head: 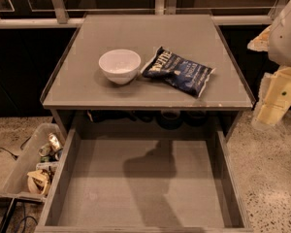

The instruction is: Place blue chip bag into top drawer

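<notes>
1. Up on the grey worktop [87, 86], the blue chip bag [179, 72] lies flat, right of centre. Its long side runs diagonally from upper left to lower right.
2. Just left of the bag stands a white bowl [120, 65], upright. The bag's upper-left corner is close beside the bowl's rim.
3. Below the worktop's front edge, the top drawer [68, 178] stands pulled out toward the camera. A dark shadow [155, 178] falls across its flat grey bottom.
4. At the right edge of the view, the pale yellow claw [276, 98] hangs off the side of the worktop, near its front right corner and well apart from the bag. It is wide open. A white arm housing [288, 30] sits above it.
5. On the speckled floor [271, 169] left of the drawer, a clear plastic bin [19, 164] holds small clutter.
</notes>
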